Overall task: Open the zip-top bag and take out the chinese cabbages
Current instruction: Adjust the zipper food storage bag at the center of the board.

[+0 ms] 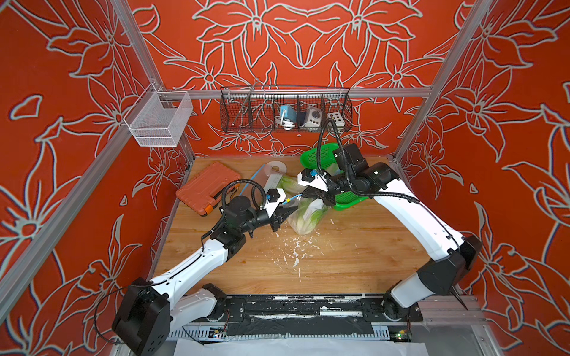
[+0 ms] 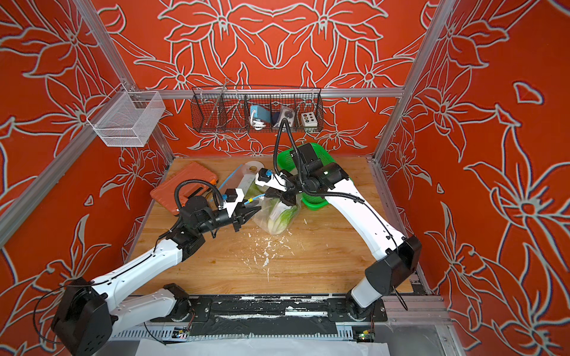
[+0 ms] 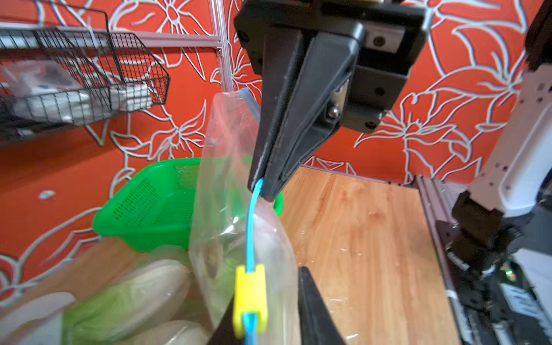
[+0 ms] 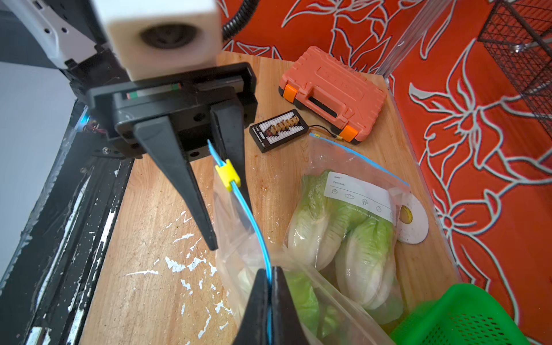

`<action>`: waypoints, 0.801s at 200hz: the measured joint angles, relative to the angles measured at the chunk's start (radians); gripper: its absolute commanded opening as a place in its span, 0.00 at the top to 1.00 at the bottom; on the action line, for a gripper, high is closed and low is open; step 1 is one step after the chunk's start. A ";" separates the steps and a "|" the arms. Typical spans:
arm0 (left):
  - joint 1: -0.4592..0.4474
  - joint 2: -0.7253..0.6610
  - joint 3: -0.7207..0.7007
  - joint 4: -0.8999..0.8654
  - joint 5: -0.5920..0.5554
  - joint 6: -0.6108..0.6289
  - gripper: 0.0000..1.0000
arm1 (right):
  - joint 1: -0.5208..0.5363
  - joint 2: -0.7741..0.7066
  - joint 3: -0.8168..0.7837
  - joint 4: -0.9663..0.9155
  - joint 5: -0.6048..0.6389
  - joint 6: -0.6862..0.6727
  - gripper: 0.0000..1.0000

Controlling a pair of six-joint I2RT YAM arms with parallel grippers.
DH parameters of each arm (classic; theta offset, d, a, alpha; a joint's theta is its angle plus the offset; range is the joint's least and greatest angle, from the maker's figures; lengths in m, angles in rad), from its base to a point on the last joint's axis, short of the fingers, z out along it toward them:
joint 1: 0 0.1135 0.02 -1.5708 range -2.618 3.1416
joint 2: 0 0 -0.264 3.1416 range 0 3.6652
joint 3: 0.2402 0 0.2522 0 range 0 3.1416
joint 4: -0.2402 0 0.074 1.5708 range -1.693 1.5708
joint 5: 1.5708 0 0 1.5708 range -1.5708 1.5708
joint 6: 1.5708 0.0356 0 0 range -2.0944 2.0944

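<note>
Zip-top bag (image 4: 234, 245): zip track (image 4: 254, 222) is pinched by closed right fingers (image 4: 259, 301); left fingers (image 4: 179, 179) are part-open astride yellow slider (image 4: 227, 178), nothing gripped. Slider should be clamped squarely, then drawn away.

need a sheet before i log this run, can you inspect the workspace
surface: wooden table, white flecks mid-way
job's things: held bag and second bag lying beyond it, cabbages inside both
clutter: orange case, black connector board, white disc, green basket
hands: left hand open, yellow slider between its fingers; right hand shut on held bag's blue strip
cables: black hoses loop over both wrists
surroundings: red flowered walls, two wire baskets on the rail
</note>
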 measured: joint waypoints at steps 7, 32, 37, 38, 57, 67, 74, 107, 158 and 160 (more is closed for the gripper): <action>0.000 -0.008 0.000 -0.002 -0.007 -0.003 0.29 | 0.000 -0.014 -0.013 0.028 0.002 0.039 1.00; 0.002 -0.048 -0.005 -0.007 -0.051 -0.003 0.10 | 0.004 -0.053 -0.050 0.154 0.053 0.190 1.00; 0.003 -0.058 -0.007 -0.008 -0.063 -0.005 0.08 | 0.005 -0.057 -0.056 0.177 0.071 0.219 1.00; 0.003 -0.063 -0.007 -0.008 -0.064 -0.005 0.07 | 0.006 -0.059 -0.057 0.183 0.079 0.231 1.00; 0.006 -0.121 -0.021 -0.010 -0.118 -0.019 0.02 | 0.014 -0.062 -0.058 0.259 0.173 0.344 1.00; 0.006 -0.148 -0.024 -0.008 -0.148 -0.031 0.02 | 0.017 -0.062 -0.058 0.287 0.233 0.410 1.00; 0.006 -0.168 -0.027 -0.008 -0.174 -0.040 0.02 | 0.020 -0.062 -0.058 0.301 0.274 0.461 1.00; 0.006 -0.215 -0.028 -0.018 -0.251 -0.082 0.02 | 0.029 -0.038 -0.005 0.312 0.394 0.705 1.00; 0.007 -0.230 -0.028 -0.035 -0.280 -0.134 0.02 | 0.068 -0.055 -0.064 0.444 0.526 1.044 1.00; 0.007 -0.231 -0.028 -0.035 -0.279 -0.136 0.02 | 0.069 -0.058 -0.072 0.449 0.531 1.057 1.00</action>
